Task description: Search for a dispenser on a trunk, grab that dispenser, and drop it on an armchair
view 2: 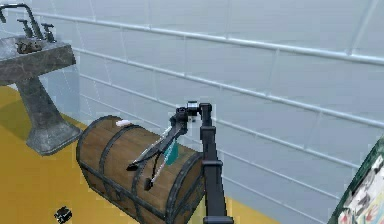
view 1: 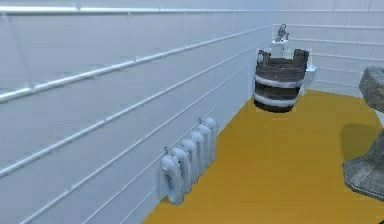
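Downward and leftward from the far end of the arm [view 2: 209, 165], the gripper [view 2: 143, 176] slants across the rounded lid of the trunk [view 2: 105, 160] in the arm side view. Whether its thin fingers stand apart or together cannot be told, nor whether they hold anything, since the trunk lies right behind them. Just beside the fingers, on the arm's side, sits a small teal and white thing [view 2: 171, 152]. It is too small a blob to call a dispenser with certainty, and whether the fingers touch it cannot be told. Farther along the lid is a small white bit [view 2: 125, 123]. The trunk is brown wood with dark bands and stands on the orange floor [view 2: 30, 190]. Beyond it, well apart from the gripper, rises a grey pedestal sink [view 2: 35, 70]. The forward view shows that sink's pedestal at its right edge, and also a white radiator [view 1: 190, 158] against the tiled wall [view 1: 100, 100] and a banded barrel [view 1: 278, 88] farther on.
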